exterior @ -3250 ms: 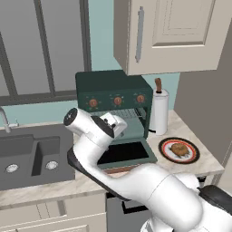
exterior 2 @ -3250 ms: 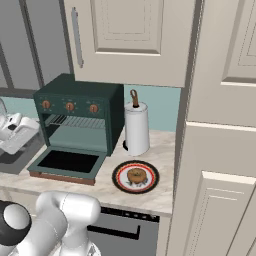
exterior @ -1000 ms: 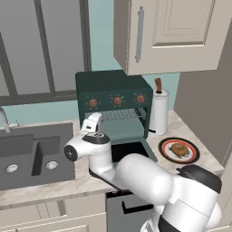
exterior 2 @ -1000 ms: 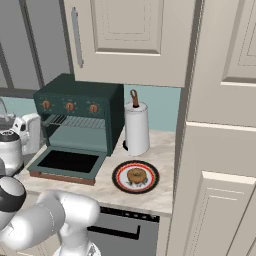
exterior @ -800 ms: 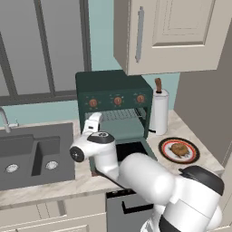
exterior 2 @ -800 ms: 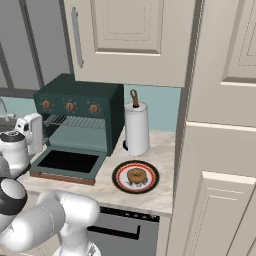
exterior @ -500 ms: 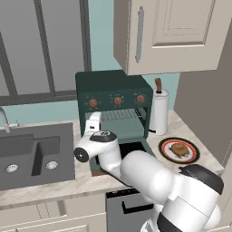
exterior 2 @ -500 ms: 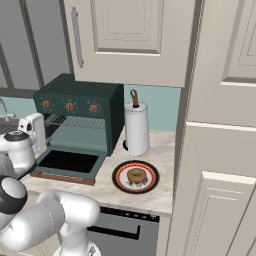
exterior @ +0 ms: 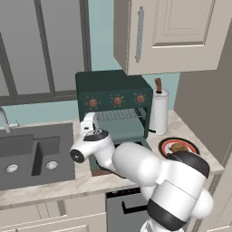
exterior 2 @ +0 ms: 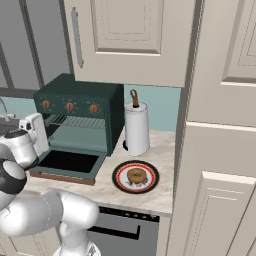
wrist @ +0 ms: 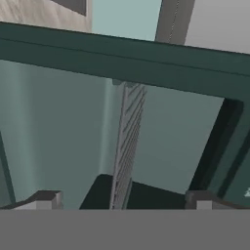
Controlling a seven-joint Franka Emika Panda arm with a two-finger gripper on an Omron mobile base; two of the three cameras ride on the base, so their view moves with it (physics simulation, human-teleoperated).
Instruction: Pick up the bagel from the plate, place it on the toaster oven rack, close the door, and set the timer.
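The bagel (exterior 2: 136, 175) lies on the plate (exterior 2: 120, 176) on the counter right of the toaster oven (exterior 2: 80, 102); the bagel (exterior: 180, 147) and plate (exterior: 166, 146) also show in the left base view. The door (exterior 2: 67, 162) hangs open and flat. The toaster oven rack (exterior 2: 77, 121) sits inside the cavity. My gripper (wrist: 122, 202) is open and empty, rolled sideways at the left front of the oven, so the rack (wrist: 126, 146) looks like an upright strip. One fingertip (wrist: 45, 198) rises at the lower left. My white hand (exterior 2: 36, 131) hovers over the door's left end.
A white paper-towel roll (exterior 2: 136, 128) stands between the oven and the plate. A sink (exterior: 31, 154) lies to the left. Beige cabinets (exterior 2: 125, 35) hang above, and a tall cabinet (exterior 2: 220, 150) bounds the counter on the right.
The hand has edged a little toward the oven's open front while the arm's elbow rose. The jaws stayed open. Bagel, plate and door have not moved.
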